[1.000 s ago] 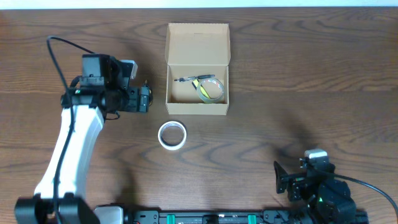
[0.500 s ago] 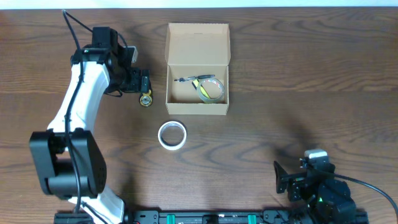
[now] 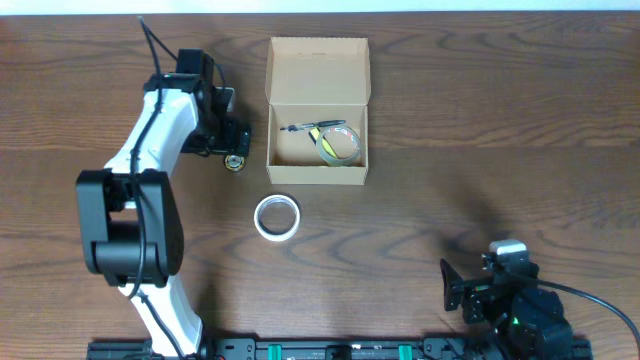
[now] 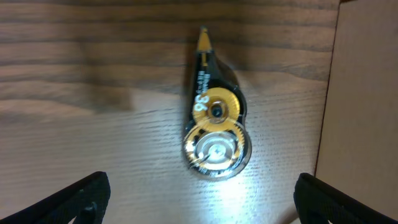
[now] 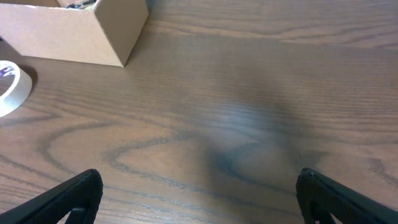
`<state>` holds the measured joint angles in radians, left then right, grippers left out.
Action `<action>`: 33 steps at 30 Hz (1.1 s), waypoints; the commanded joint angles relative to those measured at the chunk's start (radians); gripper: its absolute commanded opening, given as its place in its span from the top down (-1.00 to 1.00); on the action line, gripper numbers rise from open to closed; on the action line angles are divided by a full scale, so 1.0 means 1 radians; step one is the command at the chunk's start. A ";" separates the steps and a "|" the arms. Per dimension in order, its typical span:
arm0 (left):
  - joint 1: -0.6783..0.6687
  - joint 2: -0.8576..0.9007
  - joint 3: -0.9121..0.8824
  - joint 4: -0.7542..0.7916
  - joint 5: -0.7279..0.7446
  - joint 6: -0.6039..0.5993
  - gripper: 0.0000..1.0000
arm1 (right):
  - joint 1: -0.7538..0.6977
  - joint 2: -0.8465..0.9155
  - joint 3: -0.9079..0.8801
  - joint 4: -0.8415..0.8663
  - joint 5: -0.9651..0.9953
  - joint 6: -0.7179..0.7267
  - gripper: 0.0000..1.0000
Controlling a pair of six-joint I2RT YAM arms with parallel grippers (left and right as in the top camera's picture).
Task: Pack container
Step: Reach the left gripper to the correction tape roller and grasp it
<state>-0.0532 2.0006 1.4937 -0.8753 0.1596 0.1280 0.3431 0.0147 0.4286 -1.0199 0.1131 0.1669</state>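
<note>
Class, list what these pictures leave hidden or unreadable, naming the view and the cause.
Left wrist: the container is cut off by the right edge; inside unseen.
Right wrist: the white tape roll is cut by the left edge.
Overhead: print on the correction tape dispenser is too small.

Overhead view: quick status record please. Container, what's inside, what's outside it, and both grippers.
container: small tan cardboard box, flap lid open
inside: dark pen, translucent tape roll
outside: white tape roll on robot side of box; black-and-gold correction tape dispenser left of box
left gripper: open, over the dispenser, not gripping
right gripper: open, empty, far from box
</note>
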 commanded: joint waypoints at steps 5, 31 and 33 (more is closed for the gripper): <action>-0.029 0.048 0.048 0.014 -0.024 -0.010 -0.91 | -0.009 -0.004 -0.005 0.002 0.010 -0.015 -0.99; -0.060 0.132 0.048 0.039 -0.089 -0.055 -0.91 | -0.009 -0.004 -0.005 0.002 0.010 -0.015 -0.99; -0.060 0.143 0.048 0.039 -0.089 -0.062 -0.91 | -0.009 -0.004 -0.005 0.002 0.010 -0.015 -0.99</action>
<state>-0.1135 2.1128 1.5230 -0.8356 0.0895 0.0780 0.3431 0.0147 0.4286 -1.0199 0.1131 0.1669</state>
